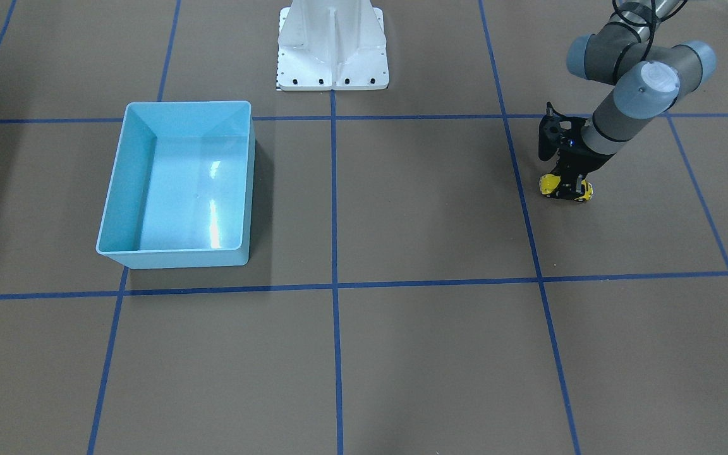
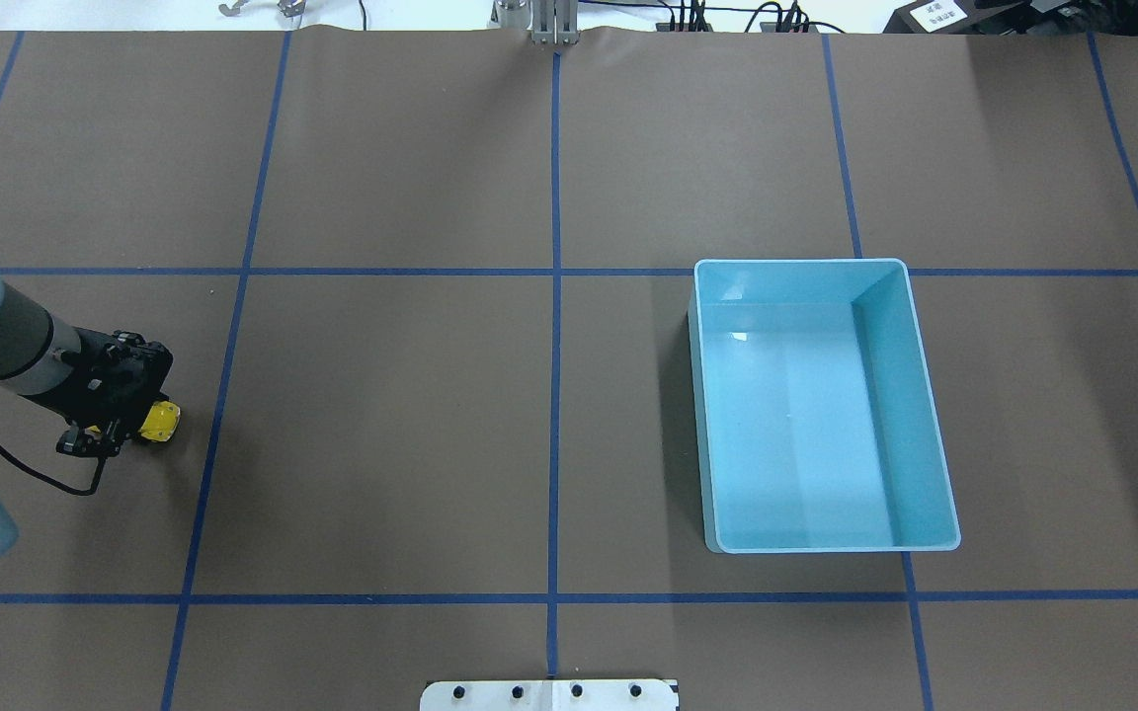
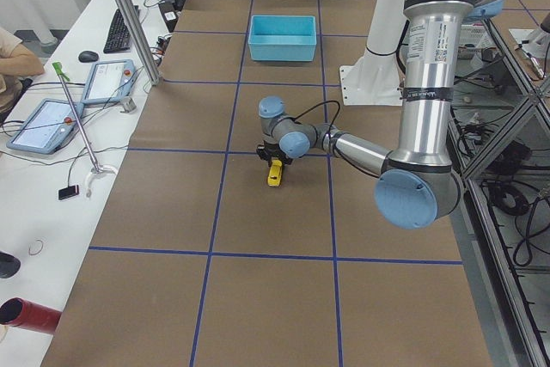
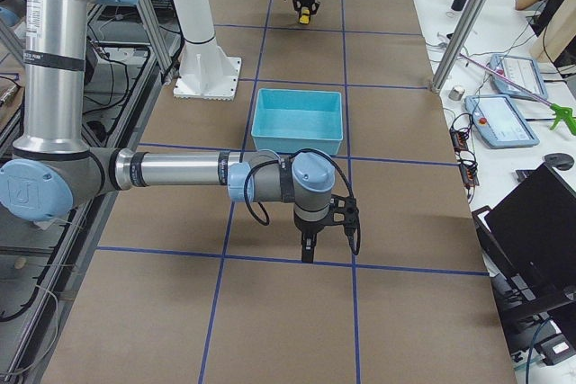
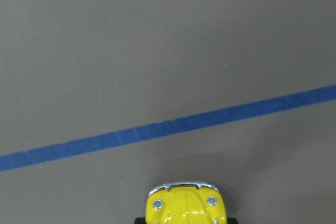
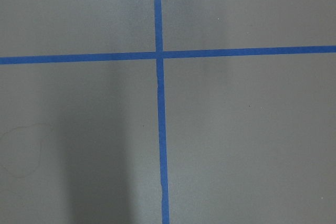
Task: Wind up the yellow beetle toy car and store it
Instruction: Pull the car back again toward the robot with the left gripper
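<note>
The yellow beetle toy car (image 1: pixel 550 184) stands on the brown table at the robot's far left; it also shows in the overhead view (image 2: pixel 162 421), in the exterior left view (image 3: pixel 274 175) and small in the exterior right view (image 4: pixel 306 15). My left gripper (image 1: pixel 567 188) reaches down over it, its black fingers closed on the car's sides. The left wrist view shows only the car's front (image 5: pixel 185 207) at the bottom edge. My right gripper (image 4: pixel 309 254) shows only in the exterior right view, pointing down over bare table near a tape crossing; it is open.
The light blue bin (image 1: pixel 117 189) stands open and empty on the robot's right half of the table, seen too in the overhead view (image 2: pixel 910 395). The white robot base (image 1: pixel 332 57) is at the table's near edge. Blue tape lines (image 6: pixel 159 129) grid the table.
</note>
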Tool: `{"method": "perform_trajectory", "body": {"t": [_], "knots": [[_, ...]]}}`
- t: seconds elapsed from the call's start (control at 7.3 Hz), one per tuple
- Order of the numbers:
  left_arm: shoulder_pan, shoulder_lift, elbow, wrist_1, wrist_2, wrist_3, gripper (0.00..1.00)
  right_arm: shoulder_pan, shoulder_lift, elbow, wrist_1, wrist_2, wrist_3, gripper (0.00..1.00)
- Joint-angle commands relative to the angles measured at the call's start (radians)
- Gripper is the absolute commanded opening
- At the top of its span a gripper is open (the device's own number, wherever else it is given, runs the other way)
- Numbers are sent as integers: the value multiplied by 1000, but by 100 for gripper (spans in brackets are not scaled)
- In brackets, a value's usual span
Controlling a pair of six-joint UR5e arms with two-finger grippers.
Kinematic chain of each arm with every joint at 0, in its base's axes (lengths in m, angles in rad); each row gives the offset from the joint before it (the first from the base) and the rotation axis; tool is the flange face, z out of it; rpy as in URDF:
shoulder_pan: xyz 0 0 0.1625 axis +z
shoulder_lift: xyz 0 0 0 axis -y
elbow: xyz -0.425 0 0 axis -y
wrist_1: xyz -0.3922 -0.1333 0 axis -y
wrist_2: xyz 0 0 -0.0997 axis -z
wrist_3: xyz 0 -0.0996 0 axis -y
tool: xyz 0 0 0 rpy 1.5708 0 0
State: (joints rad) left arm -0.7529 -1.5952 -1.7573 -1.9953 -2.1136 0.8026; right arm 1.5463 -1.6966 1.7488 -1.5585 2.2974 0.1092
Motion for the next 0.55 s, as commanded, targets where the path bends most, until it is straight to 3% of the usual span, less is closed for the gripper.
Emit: {"method": "perform_trajectory", "body": {"t": [0.0,0.41], "knots": [[-12,18,12,-33,-3,16,6,0,0,0,0,0,0,100],[-26,38,15,-49,-23,38,6,0,0,0,0,-1,1,100]]}}
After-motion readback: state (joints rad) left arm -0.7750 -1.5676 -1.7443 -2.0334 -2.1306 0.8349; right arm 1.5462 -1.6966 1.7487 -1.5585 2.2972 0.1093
